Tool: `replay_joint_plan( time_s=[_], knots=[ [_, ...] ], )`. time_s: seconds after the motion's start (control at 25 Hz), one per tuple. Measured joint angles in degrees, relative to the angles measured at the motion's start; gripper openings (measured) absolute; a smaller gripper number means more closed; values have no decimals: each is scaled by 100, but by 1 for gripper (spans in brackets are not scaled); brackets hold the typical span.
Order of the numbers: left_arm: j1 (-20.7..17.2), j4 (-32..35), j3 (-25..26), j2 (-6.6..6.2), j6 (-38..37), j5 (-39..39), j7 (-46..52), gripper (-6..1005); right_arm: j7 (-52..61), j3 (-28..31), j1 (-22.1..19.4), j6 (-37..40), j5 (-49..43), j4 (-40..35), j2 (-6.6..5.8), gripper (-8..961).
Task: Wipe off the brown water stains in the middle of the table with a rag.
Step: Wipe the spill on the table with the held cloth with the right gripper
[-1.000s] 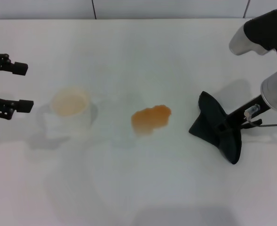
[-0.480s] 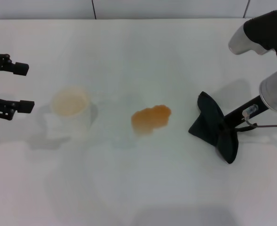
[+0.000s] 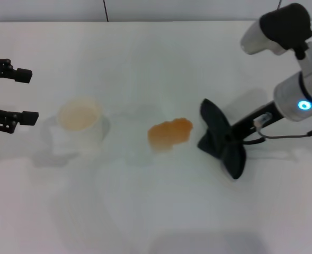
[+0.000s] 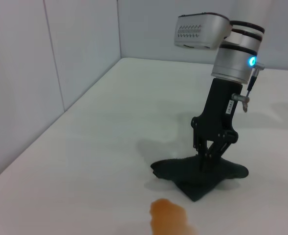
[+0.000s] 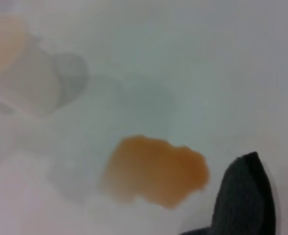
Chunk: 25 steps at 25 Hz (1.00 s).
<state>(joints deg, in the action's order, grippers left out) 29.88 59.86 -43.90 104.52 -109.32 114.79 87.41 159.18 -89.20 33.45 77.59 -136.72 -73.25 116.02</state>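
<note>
The brown water stains form one orange-brown blotch in the middle of the white table. Just to its right, my right gripper is shut on the black rag, which hangs spread down to the tabletop. The left wrist view shows this gripper's fingers pinching the rag beside the stain. The right wrist view looks down on the stain, with a rag corner close to its edge. My left gripper hovers open at the far left, holding nothing.
A white cup with a tan inside stands left of the stain, between it and the left gripper; it also appears in the right wrist view as the blurred cup. A wall runs along the table's far edge.
My right arm has carried the rag leftward, from a little way right of the stain to just beside it. The left arm has stayed still.
</note>
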Motion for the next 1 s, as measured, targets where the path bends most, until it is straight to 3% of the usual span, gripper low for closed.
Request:
replay_joint_plan(
  time_s=[0.56, 1.0],
  knots=[
    [-50, 2, 5, 10, 30, -7, -106, 889, 0, -949, 246, -651, 929, 156, 6, 95],
    [-196, 276, 5, 108, 7, -39, -95, 889, 30, -1449, 601, -1102, 1245, 360, 18, 95]
  ],
)
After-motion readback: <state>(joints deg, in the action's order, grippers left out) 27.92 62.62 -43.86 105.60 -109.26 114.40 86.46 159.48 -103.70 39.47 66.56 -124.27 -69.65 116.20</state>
